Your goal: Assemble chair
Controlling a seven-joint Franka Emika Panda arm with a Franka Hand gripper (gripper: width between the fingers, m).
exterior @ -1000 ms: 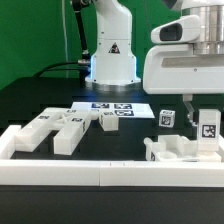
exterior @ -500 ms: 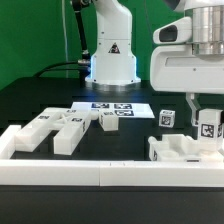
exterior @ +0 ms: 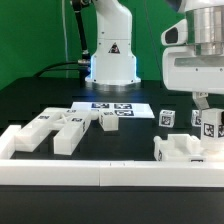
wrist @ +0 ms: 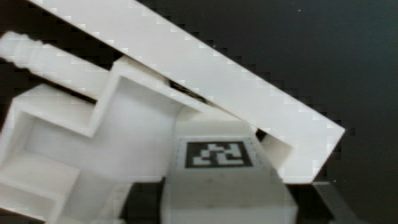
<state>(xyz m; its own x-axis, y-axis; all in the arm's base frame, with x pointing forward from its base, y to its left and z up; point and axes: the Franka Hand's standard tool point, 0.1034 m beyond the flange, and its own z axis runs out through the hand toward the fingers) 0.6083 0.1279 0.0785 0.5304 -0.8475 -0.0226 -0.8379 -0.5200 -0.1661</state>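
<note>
White chair parts (exterior: 60, 125) are found mostly unjoined, one partial assembly (exterior: 185, 148) is noted under the gripper (exterior: 207, 108), whose jaws are closed on the tagged block.

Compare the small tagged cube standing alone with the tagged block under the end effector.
The small cube stands free on the black table; the tagged block sits at a bigger white part, just below the end effector. The block looks larger than the cube. Both are white with black-and-white tags.

Exterior view: low at the near edge of the desk (exterior: 30, 100), facing the far robot base (exterior: 112, 62). Wrist view: close above the tagged chair part (wrist: 222, 155) (exterior: 209, 123), seen in both.
</note>
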